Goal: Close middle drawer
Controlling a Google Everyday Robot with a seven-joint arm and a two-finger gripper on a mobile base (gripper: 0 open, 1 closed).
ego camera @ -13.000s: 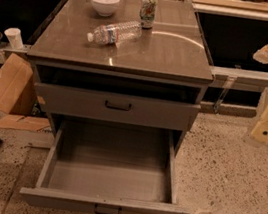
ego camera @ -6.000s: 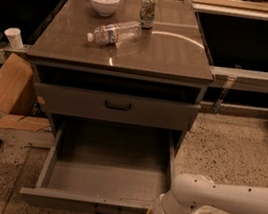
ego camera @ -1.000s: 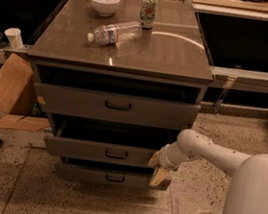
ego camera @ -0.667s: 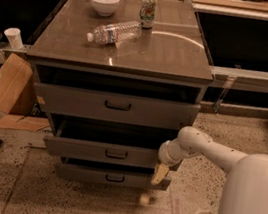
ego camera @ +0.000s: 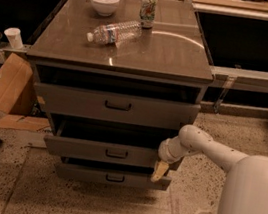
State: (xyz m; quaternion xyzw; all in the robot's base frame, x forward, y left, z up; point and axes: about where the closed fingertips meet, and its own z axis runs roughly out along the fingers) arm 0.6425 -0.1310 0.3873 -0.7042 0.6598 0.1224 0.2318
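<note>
The grey cabinet stands in the middle of the camera view. Its middle drawer is pushed most of the way in, its plain front with a small dark centre handle standing still clearly proud, with a dark gap above it. The top drawer sits above and the lowest drawer front below. My gripper hangs at the right end of the middle drawer's front, its pale fingers pointing down against the front's right edge. My white arm reaches in from the lower right.
On the cabinet top lie a white bowl, a drink can and a plastic bottle on its side. Cardboard leans at the left. A white cup stands on a left shelf. Speckled floor lies in front.
The middle drawer, fully open at first, has been pushed most of the way in but is still partly open. My gripper has stayed at the drawer's right front edge over the last second.
</note>
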